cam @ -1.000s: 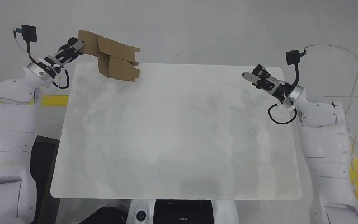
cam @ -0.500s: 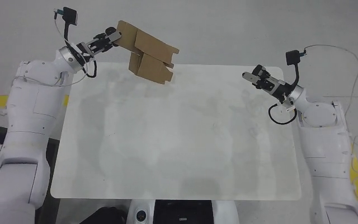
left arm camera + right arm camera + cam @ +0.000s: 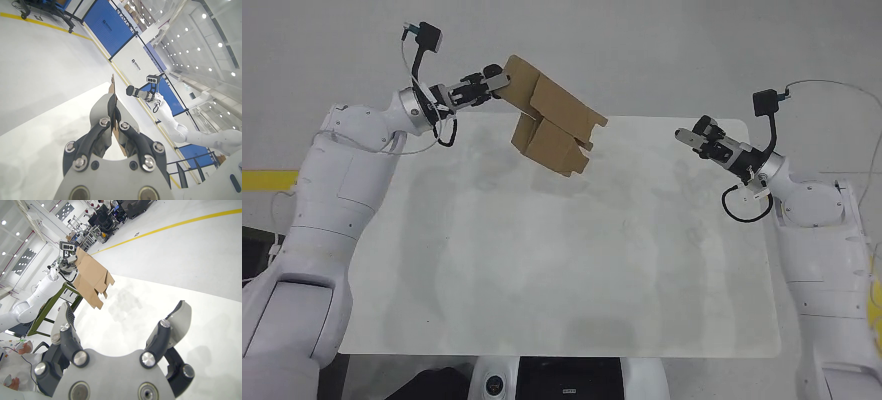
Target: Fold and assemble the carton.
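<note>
A flat brown carton (image 3: 554, 120) hangs in the air over the table's far left part, flaps unfolded. My left gripper (image 3: 500, 79) is shut on its far edge; in the left wrist view the cardboard edge (image 3: 114, 106) is pinched between the fingers (image 3: 98, 111). From the right wrist view the carton (image 3: 90, 279) is seen tilted, held by the far arm. My right gripper (image 3: 689, 136) stands open above the table's far right corner, nothing between its fingers (image 3: 179, 313).
The white table (image 3: 562, 260) is bare below both arms. Green-framed workbench (image 3: 51, 306) stands beyond the table's left side in the right wrist view. Floor with a yellow line (image 3: 170, 226) lies past the far edge.
My left arm has swung the carton rightward and inward, from beyond the far left corner to over the table. The right arm has stayed still.
</note>
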